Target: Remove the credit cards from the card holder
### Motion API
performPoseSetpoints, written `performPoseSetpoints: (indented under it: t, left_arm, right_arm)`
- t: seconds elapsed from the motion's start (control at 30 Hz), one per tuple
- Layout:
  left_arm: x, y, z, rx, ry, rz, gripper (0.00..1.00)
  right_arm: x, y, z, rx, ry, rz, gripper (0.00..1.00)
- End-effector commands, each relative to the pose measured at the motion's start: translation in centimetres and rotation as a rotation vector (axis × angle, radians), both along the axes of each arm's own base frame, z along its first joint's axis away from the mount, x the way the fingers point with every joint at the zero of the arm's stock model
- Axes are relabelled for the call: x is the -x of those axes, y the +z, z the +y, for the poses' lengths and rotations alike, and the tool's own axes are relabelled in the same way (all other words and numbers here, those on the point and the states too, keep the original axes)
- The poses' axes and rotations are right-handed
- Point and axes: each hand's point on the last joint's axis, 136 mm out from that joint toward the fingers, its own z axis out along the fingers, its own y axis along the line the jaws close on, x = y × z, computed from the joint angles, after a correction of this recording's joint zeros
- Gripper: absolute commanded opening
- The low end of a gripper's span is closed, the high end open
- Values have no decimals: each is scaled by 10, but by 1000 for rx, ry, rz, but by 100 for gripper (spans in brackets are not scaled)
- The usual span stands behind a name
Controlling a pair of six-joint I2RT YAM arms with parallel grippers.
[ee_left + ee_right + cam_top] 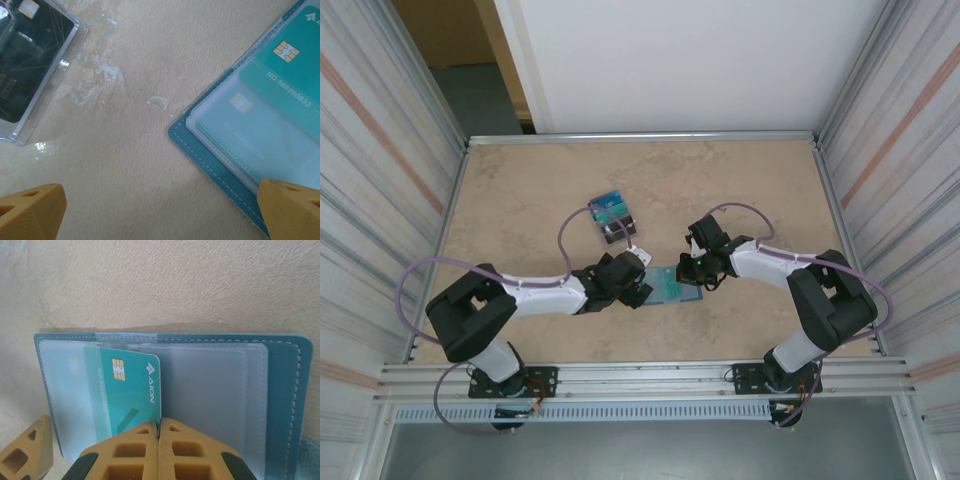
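An open card holder (670,286) lies on the tan table (520,200) at about 5 o'clock from its centre, pockets facing up. The left claw (642,285) sits at the holder's 9 o'clock. Its wrist camera shows the left claw (160,214) spread wide and holding nothing, with one yellow fingertip (292,210) over the holder's stitched edge. The right claw (696,272) stands at the holder's 1 o'clock with its jaws pressed together. From its wrist camera, a teal card (131,392) on the left-hand pocket runs under the right claw (159,450); whether the card is pinched cannot be told. A second card (240,117) shows faintly inside a cloudy pocket. A clear case (612,215) rests at the holder's 11 o'clock.
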Motion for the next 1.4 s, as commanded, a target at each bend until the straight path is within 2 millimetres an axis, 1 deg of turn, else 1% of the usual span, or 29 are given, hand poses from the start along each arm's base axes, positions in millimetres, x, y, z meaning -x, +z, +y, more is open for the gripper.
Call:
performPoseSetpoints:
  t: [0.0,0.13,0.23,0.37,0.53,0.8,1.03,1.37]
  left_arm:
    - [-8,31,-9,35,-11,-62,99]
    - [-13,44,-16,63,-20,-97,99]
    - [-18,47,-24,67,-33,-111,99]
    - [-24,42,-33,57,-47,-119,99]
    - [-26,33,-45,54,-76,-107,99]
    - [-26,18,-55,17,-97,-96,99]
    - [-25,13,-54,0,-90,-95,99]
    - [-13,2,-31,-37,-61,-61,99]
  right_arm:
    - [-1,1,-16,78,-12,-6,0]
    - [-2,4,-18,92,-11,-12,0]
    - [-2,7,-20,101,-10,-18,0]
    - [-2,10,-22,107,-9,-24,0]
    - [-2,13,-23,111,-8,-30,0]
    - [-1,17,-23,109,-3,-35,0]
    - [3,22,-27,112,-4,-41,0]
    - [8,28,-30,90,-8,-43,0]
